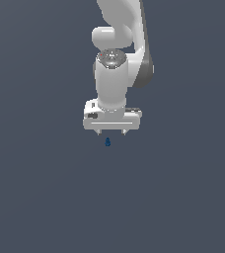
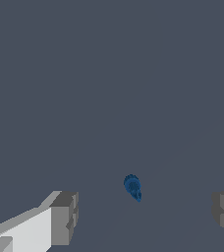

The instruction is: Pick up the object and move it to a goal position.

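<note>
Blue object [image 1: 107, 142] sits apparently just below the gripper [image 1: 112, 132], fingers [image 2: 64, 218] spread wide.

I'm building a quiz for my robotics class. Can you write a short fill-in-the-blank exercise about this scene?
1. The object is dark ____ in colour.
2. The gripper has its jaws ____.
3. The object is ____ than the gripper.
4. In the wrist view, the object sits ____ the two fingers.

Missing words: blue; open; smaller; between

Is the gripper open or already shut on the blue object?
Open. In the wrist view its fingers stand wide apart, with the blue object untouched between them.
</note>
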### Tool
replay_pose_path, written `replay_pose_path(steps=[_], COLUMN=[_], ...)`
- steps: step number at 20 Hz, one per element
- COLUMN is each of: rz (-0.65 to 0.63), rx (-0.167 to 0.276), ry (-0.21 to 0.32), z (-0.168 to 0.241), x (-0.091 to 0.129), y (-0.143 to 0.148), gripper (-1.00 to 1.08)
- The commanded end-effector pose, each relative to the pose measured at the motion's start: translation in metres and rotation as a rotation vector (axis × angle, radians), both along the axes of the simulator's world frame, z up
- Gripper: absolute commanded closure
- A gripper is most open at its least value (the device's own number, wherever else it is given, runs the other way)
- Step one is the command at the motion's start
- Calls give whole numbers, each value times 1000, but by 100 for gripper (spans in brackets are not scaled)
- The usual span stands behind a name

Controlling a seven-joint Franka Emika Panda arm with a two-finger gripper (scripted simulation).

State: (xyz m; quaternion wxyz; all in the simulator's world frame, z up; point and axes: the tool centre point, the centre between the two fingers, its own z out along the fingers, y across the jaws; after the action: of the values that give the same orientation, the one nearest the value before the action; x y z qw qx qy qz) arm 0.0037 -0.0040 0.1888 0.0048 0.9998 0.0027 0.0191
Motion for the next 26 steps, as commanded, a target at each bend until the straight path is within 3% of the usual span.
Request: replay_pose_path(steps=[1, 18, 26], rz=[0, 17, 94], rx=[0, 6, 1], ry=[0, 2, 6], z=[0, 6, -3], x=[0, -2, -5], y=[0, -12, -14], gripper=[-92, -92, -92])
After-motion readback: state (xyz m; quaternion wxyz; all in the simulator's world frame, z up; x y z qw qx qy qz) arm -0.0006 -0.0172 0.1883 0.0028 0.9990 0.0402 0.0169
